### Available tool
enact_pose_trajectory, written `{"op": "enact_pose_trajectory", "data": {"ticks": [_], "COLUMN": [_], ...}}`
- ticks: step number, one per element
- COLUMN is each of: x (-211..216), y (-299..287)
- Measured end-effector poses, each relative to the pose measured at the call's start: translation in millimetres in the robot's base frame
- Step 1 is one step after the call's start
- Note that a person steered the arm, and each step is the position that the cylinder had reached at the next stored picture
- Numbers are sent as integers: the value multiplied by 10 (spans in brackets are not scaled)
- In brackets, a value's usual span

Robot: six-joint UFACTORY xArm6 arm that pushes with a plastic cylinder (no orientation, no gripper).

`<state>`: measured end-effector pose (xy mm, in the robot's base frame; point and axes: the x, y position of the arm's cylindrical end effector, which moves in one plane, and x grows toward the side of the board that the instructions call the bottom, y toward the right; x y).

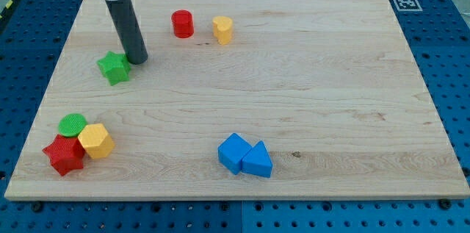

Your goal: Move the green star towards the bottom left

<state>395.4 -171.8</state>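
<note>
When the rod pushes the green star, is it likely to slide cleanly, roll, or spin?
The green star sits flat and low, so it should probably slide, not roll or tip. My tip touches its right side near the top, off-centre, so it may spin. The smooth wooden board suggests little resistance.

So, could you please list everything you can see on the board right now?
green star: 1, green, upper left of the view
red cylinder: 1, red, top, left of centre
yellow block: 1, yellow, top, just right of the red cylinder
green cylinder: 1, green, bottom left, in a cluster
yellow hexagon: 1, yellow, bottom left, same cluster
red star: 1, red, bottom left, lowest in the cluster
blue cube: 1, blue, bottom centre
blue triangle: 1, blue, touching the blue cube's right side
board: 1, light wood, fills the view
marker: 1, black and white, top right corner
my tip: 1, dark rod, at the green star's upper right edge
</note>
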Motion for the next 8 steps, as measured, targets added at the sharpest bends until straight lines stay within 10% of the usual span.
{"op": "enact_pose_trajectory", "data": {"ticks": [8], "x": [83], "y": [-599]}}
